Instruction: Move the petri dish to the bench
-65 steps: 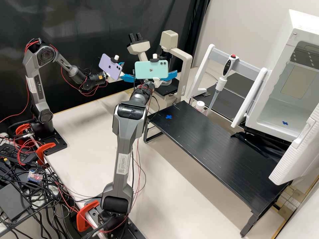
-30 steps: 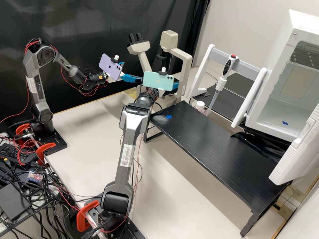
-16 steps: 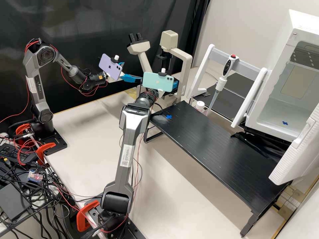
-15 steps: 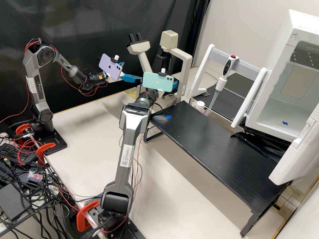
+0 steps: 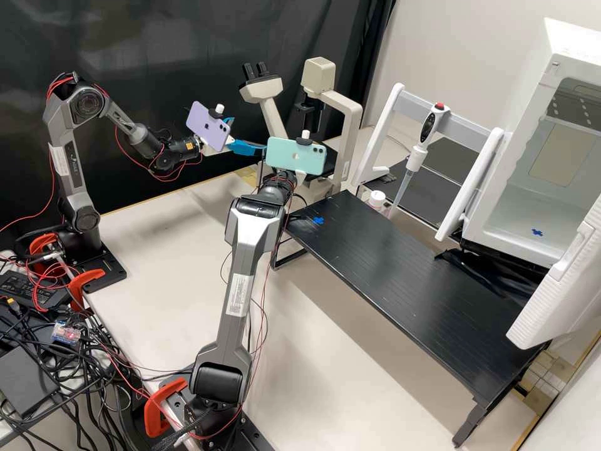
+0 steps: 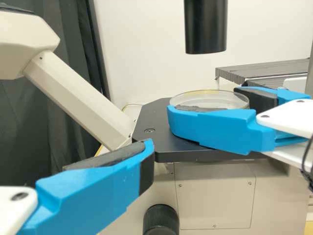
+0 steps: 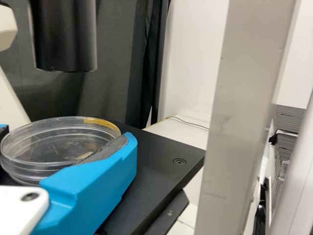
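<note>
Over the microscope (image 5: 266, 91)'s black stage (image 7: 161, 156), the right gripper (image 5: 302, 177) clasps a petri dish (image 7: 56, 142). The left gripper (image 5: 248, 134) stands spread.

**Right gripper comes down and closes in**

In the high view the right gripper (image 5: 302, 176) and its green phone (image 5: 296, 155) now sit lower and farther right than at first. One blue finger (image 7: 100, 178), earlier jutting past the phone, is drawn in behind it.
</note>
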{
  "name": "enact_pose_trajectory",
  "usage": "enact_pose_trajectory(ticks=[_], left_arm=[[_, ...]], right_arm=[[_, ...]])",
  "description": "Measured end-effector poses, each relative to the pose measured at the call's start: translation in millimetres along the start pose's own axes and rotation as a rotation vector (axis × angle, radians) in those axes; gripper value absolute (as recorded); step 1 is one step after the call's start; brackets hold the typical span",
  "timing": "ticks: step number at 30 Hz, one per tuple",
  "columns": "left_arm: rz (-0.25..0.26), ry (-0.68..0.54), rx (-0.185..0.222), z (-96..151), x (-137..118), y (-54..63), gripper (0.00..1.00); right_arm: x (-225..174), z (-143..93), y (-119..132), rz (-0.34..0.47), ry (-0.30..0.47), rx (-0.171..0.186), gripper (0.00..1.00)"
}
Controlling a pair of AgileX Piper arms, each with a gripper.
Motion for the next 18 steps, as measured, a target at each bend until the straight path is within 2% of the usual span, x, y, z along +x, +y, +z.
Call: enact_pose_trajectory(ticks=[11, 14, 18], left_arm=[[0.0, 0.0, 0.0, 0, 0, 0.0, 1.0], [0.0, 0.0, 0.0, 0, 0, 0.0, 1.0], [0.0, 0.0, 0.0, 0, 0, 0.0, 1.0]], right_arm=[[-20, 1, 0, -0.008, 0.02, 0.008, 0.0], [-38, 4, 1, -0.01, 0.031, 0.003, 0.0], [-66, 3, 14, 0.032, 0.075, 0.0, 0.0]])
